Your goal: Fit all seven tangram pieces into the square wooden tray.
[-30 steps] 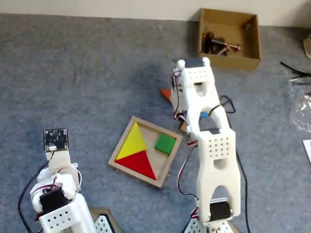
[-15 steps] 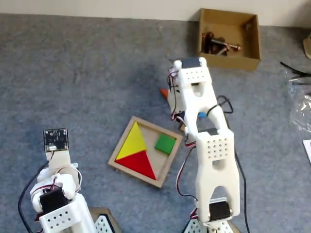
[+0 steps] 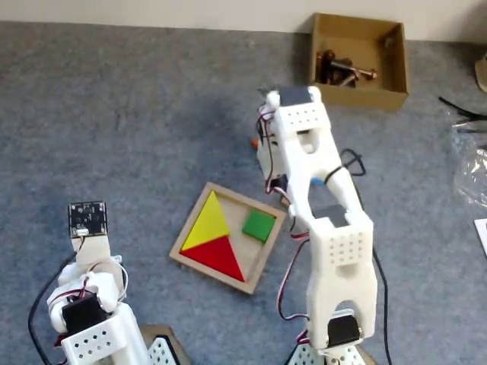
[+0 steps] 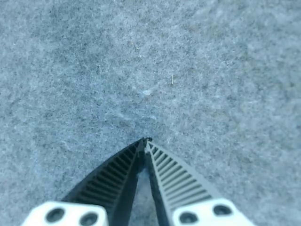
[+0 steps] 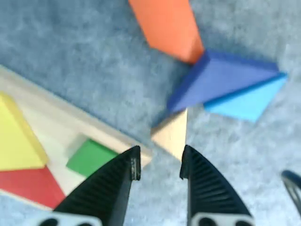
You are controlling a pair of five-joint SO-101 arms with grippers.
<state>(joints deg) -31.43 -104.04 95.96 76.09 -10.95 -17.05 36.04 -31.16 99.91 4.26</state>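
Note:
The square wooden tray lies tilted on the grey carpet, holding a yellow triangle, a red triangle and a green square. My right arm stretches past the tray's far corner, beside a sliver of the orange piece. My right gripper is open and holds nothing. Just beyond its tips lie a pale wooden triangle, a dark blue triangle, a light blue triangle and the orange piece. The tray's corner sits beside them. My left gripper is shut over bare carpet.
A cardboard box with small metal parts stands at the far right of the carpet. Black cables and a plastic bag lie at the right edge. Open carpet spreads left of the tray.
My right arm has pushed farther out and slightly left, covering more of the orange piece. The left arm and the pieces in the tray have stayed put.

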